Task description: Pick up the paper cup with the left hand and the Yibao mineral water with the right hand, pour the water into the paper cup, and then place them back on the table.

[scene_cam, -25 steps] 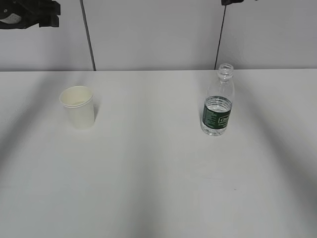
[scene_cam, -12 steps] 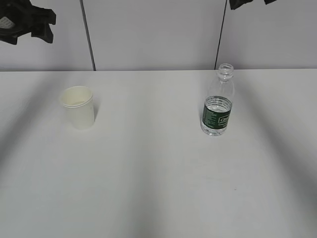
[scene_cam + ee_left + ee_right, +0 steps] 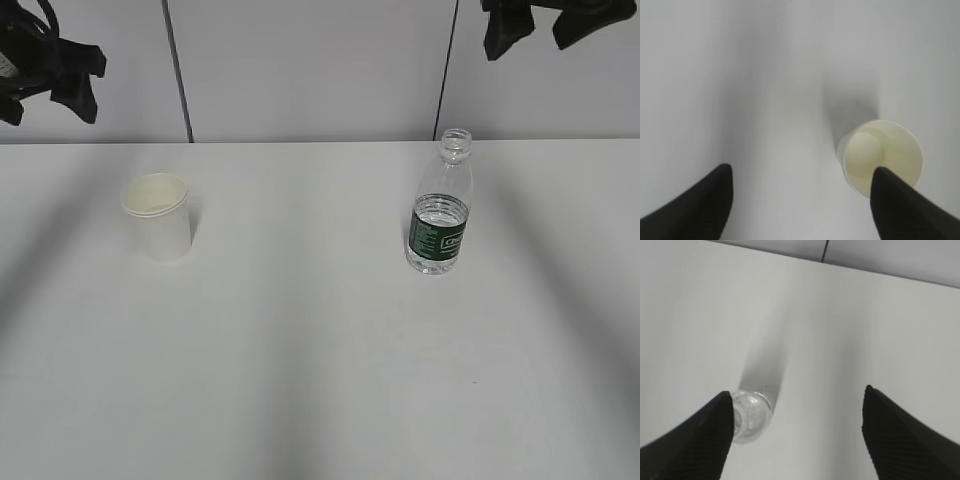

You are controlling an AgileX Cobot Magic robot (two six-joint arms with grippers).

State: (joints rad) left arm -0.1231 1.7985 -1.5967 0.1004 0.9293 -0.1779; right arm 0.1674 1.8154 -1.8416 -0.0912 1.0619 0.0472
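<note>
the left hand [image 3: 45, 70] hangs high above the table [image 3: 320, 350], its jaws spread wide and holding nothing; in the left wrist view the paper cup [image 3: 882, 159] stands upright below, partly behind the right-side fingertip [image 3: 900, 210], not between the jaws. the right hand [image 3: 540, 25] is also raised, jaws wide apart and empty; in the right wrist view the uncapped yibao mineral water [image 3: 751, 415] stands upright just beside the left-side fingertip [image 3: 695, 440], inside the gap but well off its middle.
</note>
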